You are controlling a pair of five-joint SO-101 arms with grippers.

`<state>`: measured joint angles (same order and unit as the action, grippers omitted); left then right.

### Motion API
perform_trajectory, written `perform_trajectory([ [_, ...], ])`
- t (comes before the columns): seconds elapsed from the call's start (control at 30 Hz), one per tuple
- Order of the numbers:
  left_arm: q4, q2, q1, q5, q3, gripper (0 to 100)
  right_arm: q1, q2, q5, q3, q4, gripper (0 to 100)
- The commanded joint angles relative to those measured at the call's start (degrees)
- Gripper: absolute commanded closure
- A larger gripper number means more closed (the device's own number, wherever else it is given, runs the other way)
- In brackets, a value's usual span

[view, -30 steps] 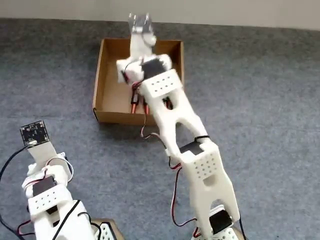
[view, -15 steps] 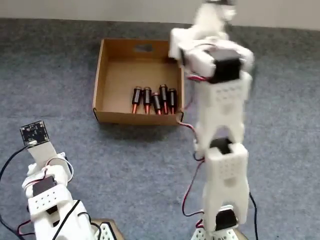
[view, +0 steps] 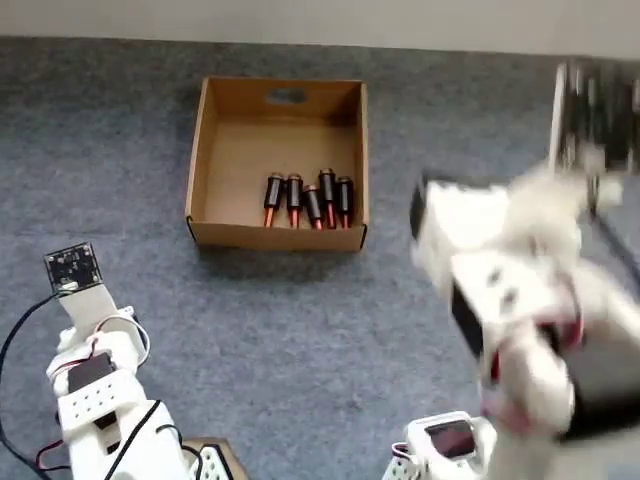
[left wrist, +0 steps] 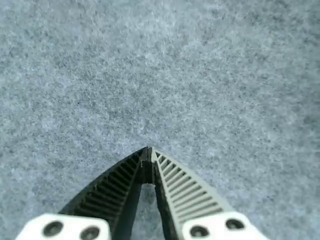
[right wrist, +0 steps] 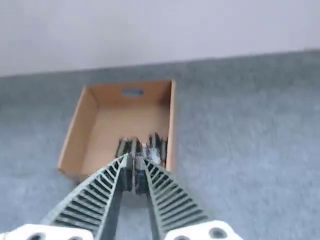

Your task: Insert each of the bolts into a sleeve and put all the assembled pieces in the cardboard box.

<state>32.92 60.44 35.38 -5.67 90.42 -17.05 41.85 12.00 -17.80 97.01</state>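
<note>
The cardboard box [view: 203, 160] stands open at the back of the grey carpet. Several assembled pieces [view: 307, 200], black sleeves with red bolt ends, lie side by side near its front wall. My right arm [view: 520, 300] is a blur at the right, well clear of the box. In the right wrist view my right gripper [right wrist: 133, 160] is shut with nothing in it, raised and pointing at the box [right wrist: 75, 135] and its pieces [right wrist: 142, 145]. My left gripper [left wrist: 148, 150] is shut and empty over bare carpet. The left arm [view: 90, 360] sits at the front left.
Grey carpet [view: 300, 340] covers the whole floor between the box and the arm bases. A pale wall [right wrist: 160, 30] rises behind the box. A small circuit board [view: 70, 265] tops the left arm's wrist.
The right arm has swung away from above the box, to the right and back toward its base, uncovering the pieces inside. The left arm has stayed put.
</note>
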Motion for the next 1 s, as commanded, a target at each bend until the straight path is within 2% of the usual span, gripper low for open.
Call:
perform_trajectory([
  [0.0, -1.1, 0.7, -0.9, 0.4, -0.3, 99, 0.6, 24.0, -0.4, 37.0, -9.8, 99.3],
  [0.07, -0.8, 0.7, -0.9, 0.4, -0.3, 99, 0.6, 35.4, -3.9, 53.6, -17.5, 99.3],
  [0.17, -0.6, 0.7, -0.6, 0.4, -0.9, 99, 0.7, 48.4, -13.3, 71.1, -25.5, 99.3],
  [0.4, 0.3, 1.5, -1.2, 0.7, -2.1, 99, 6.6, 54.0, -14.4, 83.5, -31.0, 99.3],
  [0.5, 7.8, 6.1, -1.1, 0.7, -5.5, 99, 8.6, 54.5, -14.4, 88.7, -33.6, 99.3],
  [0.6, 22.1, 15.1, -2.8, 0.7, -11.9, 99, 9.5, 54.5, -14.4, 92.7, -35.2, 99.3],
  [0.7, 36.4, 26.9, -9.5, 0.7, -16.9, 99, 9.3, 54.5, -14.4, 95.7, -35.4, 99.3],
  [0.77, 42.7, 36.1, -14.8, 0.4, -17.4, 99, 9.2, 54.5, -14.4, 98.0, -35.5, 99.3],
  [0.87, 43.8, 46.0, -19.6, 0.4, -15.2, 99, 9.3, 54.5, -14.4, 101.5, -35.5, 99.3],
  [0.97, 40.6, 41.1, -22.0, 0.4, -12.9, 99, 9.4, 54.5, -14.4, 104.4, -35.1, 99.3],
])
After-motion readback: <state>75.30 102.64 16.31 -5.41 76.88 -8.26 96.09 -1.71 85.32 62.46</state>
